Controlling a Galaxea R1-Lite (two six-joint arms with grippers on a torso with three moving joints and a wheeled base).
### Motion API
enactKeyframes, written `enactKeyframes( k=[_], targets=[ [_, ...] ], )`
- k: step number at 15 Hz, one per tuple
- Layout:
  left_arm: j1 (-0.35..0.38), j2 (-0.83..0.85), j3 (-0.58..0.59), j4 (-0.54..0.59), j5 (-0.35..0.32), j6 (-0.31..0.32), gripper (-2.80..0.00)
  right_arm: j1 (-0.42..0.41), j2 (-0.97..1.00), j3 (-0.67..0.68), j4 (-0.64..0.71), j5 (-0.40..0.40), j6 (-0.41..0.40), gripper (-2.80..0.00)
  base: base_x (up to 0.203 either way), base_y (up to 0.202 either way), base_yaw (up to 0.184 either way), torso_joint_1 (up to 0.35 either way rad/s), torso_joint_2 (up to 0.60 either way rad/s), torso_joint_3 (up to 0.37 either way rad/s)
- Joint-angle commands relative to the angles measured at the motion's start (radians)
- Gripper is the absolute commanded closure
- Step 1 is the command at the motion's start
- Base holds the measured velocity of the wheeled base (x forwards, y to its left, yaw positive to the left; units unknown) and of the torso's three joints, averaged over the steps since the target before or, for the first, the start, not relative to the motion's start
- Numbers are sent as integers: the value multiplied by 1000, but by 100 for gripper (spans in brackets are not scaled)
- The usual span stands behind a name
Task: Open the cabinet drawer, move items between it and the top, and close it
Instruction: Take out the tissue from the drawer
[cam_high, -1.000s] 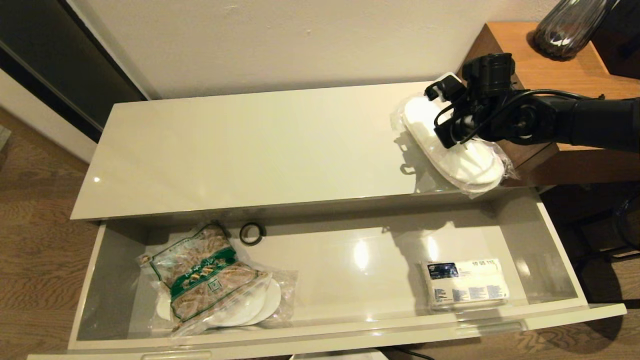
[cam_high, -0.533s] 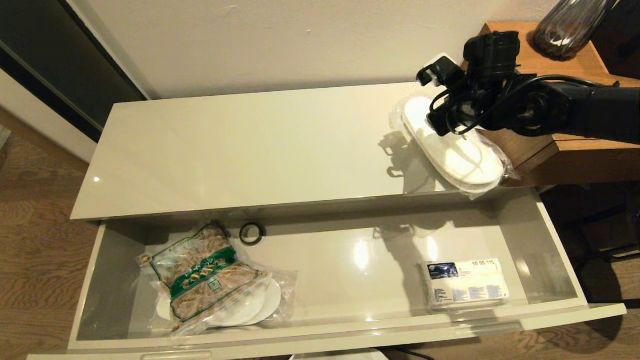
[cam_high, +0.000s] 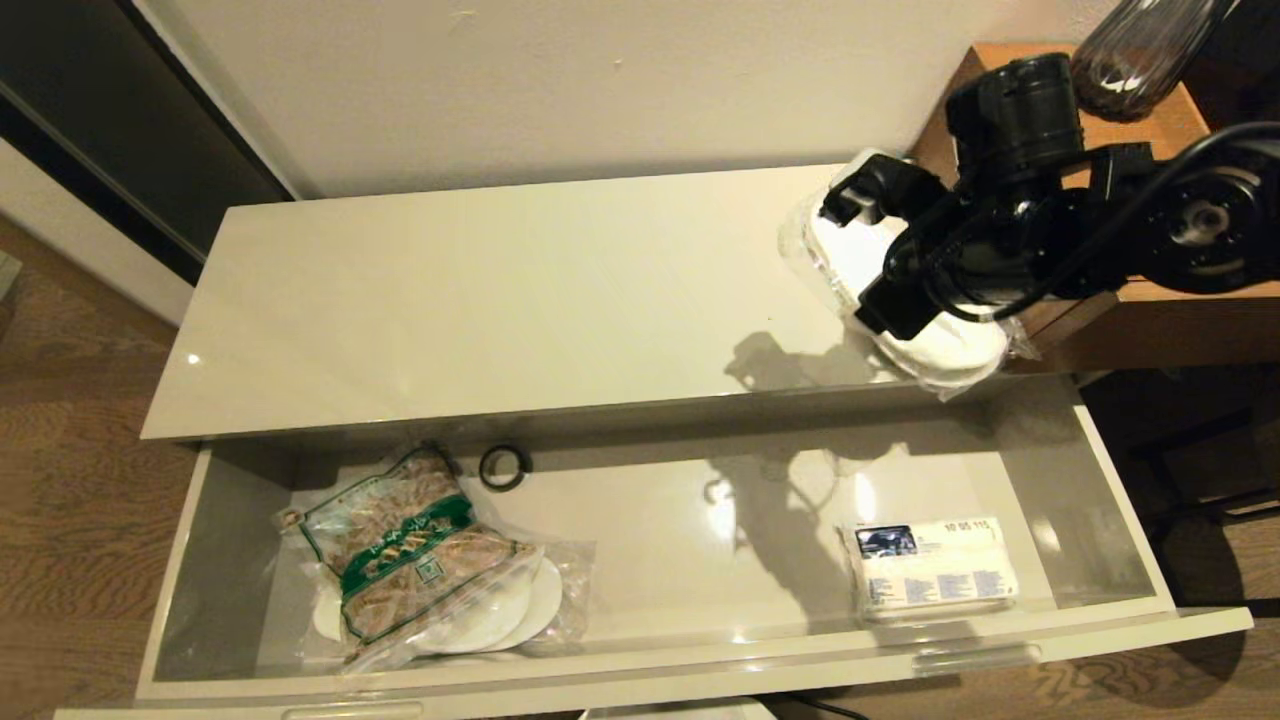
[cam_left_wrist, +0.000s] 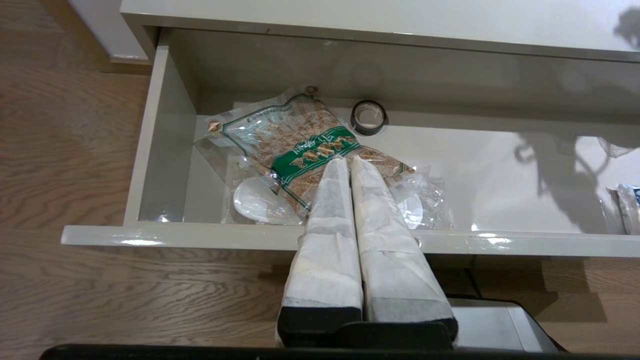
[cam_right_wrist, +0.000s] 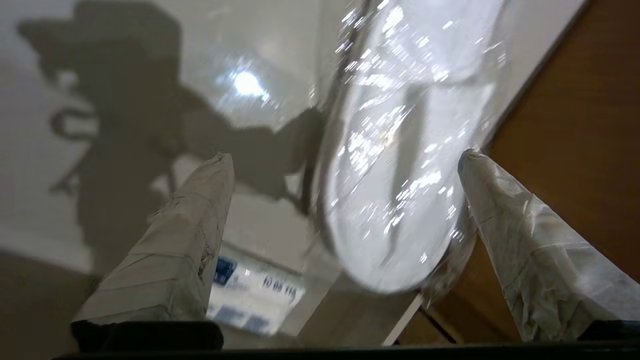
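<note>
Right pincer (cam_high: 868, 255), its fingers spread apart and empty, hovers over the wrapped slippers (cam_high: 940, 345) on the cabinet top (cam_high: 500, 290), upper right of the frame; next, likely the blue-labelled packet (cam_high: 932, 565) in the open drawer (cam_high: 1100, 500), lower right.

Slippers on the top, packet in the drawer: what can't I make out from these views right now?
- Slippers, head view: middle hidden behind the right gripper; whether a fingertip touches the wrap is unclear.
- Slippers, right wrist view: blurred and glary, far end cut by the frame edge.
- Packet: label print too small to read; in the left wrist view cut off at the frame edge.
- Second slipper pair in the drawer: mostly under the green-labelled bag.
</note>
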Motion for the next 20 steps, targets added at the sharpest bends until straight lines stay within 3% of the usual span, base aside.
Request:
enactKeyframes(
  k=[1, 11, 20],
  targets=[
    [0, 1, 0, -1, 0, -1, 0, 41, -124, 147, 16, -3, -7, 0, 0, 0, 0, 0, 0, 0],
    [0, 1, 0, -1, 1, -1, 0, 179, -270, 183, 78, -17, -4, 0, 0, 0, 0, 0, 0, 0],
    [0, 1, 0, -1, 1, -1, 0, 185, -498, 349, 141, -91, -3, 0, 0, 0, 0, 0, 0, 0]
  ],
)
